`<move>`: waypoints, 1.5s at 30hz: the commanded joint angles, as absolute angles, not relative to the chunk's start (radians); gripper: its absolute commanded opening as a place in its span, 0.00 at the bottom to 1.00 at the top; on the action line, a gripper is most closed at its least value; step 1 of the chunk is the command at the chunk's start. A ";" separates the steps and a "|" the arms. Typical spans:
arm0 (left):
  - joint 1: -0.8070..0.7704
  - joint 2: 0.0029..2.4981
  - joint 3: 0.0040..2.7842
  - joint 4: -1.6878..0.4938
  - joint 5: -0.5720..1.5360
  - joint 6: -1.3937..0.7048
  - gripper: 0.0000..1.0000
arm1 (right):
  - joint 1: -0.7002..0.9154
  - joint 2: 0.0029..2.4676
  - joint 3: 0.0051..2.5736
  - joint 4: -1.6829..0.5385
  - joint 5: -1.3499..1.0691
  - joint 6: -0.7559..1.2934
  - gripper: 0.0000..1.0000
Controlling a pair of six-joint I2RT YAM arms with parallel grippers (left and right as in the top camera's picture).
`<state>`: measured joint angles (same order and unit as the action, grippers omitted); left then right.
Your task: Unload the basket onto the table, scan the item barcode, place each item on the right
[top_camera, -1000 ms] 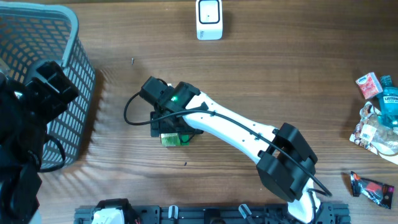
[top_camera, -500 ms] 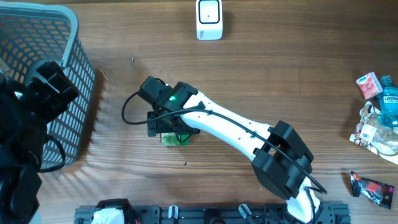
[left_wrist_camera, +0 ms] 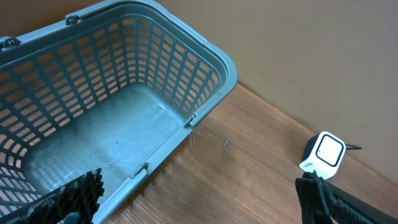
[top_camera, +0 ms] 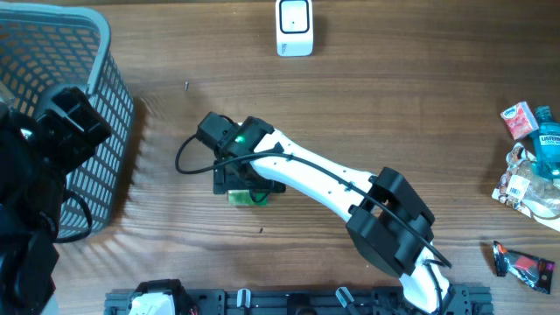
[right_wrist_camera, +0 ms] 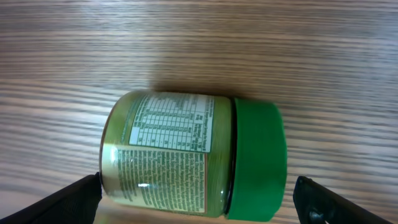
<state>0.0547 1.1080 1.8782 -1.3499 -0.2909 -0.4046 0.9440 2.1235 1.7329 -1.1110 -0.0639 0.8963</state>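
Note:
A glass jar (right_wrist_camera: 180,158) with a green lid (right_wrist_camera: 258,158) lies on its side on the wooden table, its printed label facing up; no barcode shows. My right gripper (right_wrist_camera: 199,202) is open and hangs over the jar, one finger beyond its base and the other beyond the lid, neither touching it. From overhead the jar (top_camera: 248,198) peeks out under that right gripper (top_camera: 245,185). The white scanner (top_camera: 294,26) stands at the table's far edge. My left gripper (left_wrist_camera: 199,196) is open and empty, above the basket's near corner.
A blue-grey plastic basket (top_camera: 98,35) fills the left side; its rim (left_wrist_camera: 205,56) shows in the left wrist view, with the scanner (left_wrist_camera: 324,151) beyond. At the right edge lie a pink box (top_camera: 519,119), a blue bottle (top_camera: 548,140) and a dark packet (top_camera: 523,262).
The right arm's elbow has drifted left and toward the far edge, while its gripper stays over the jar. The jar and the left arm have not moved.

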 commanded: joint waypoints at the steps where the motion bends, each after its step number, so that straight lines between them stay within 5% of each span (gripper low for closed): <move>1: 0.062 1.106 1.884 -1.352 -0.293 -0.397 1.00 | 0.942 2.141 1.747 -1.127 -0.037 0.921 1.00; 45: 0.062 1.147 1.884 -1.386 -0.292 -0.397 1.00 | 0.932 2.155 1.594 -0.945 -0.128 0.839 1.00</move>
<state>0.0547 1.1404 1.8782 -1.3853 -0.2909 -0.4046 0.9371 2.1284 1.6047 -0.9524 -0.1154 0.8616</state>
